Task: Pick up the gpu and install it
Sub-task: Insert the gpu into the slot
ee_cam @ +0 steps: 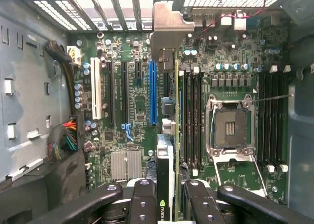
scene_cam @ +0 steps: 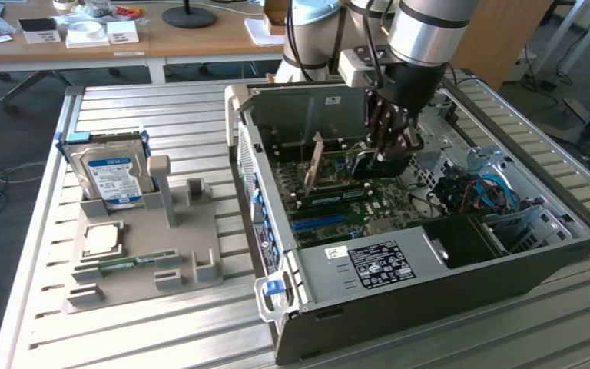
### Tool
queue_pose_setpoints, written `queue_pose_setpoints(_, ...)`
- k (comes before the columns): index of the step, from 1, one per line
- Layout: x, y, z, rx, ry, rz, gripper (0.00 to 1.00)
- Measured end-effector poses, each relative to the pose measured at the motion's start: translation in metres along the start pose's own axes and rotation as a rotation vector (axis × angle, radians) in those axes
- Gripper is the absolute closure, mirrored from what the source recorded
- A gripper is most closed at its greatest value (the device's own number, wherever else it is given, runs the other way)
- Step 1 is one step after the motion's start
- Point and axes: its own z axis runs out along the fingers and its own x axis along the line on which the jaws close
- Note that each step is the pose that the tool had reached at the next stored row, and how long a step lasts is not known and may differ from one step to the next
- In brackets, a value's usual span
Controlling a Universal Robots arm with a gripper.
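Dark gpu (ee_cam: 166, 162) upright in tool (ee_cam: 169, 192), tool clamped on it, over mobo (ee_cam: 132, 101), inside PC case (scene_cam: 429, 292)

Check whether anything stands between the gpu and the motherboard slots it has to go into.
Nothing visible does. The pincer holds the gpu on edge over the motherboard, between the blue slot and the memory slots, with no cable or part crossing under it. Whether it is seated cannot be told.

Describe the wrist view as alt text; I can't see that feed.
The gripper grips the gpu edge-on over the motherboard, just beside the blue slot, its metal bracket reaching the case's rear slot openings. An empty processor socket lies on the card's other side.
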Motion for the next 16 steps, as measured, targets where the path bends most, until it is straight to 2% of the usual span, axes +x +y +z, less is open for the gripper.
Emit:
queue_pose_setpoints(8,0.001,0.0003,0.0025,0.0000,0.0002,0.000,0.73)
queue_pose_setpoints(13,0.002,0.0005,0.0101,-0.0001,0.0002,0.000,0.73)
queue_pose_setpoints(16,0.002,0.0005,0.0112,-0.0001,0.0003,0.000,0.73)
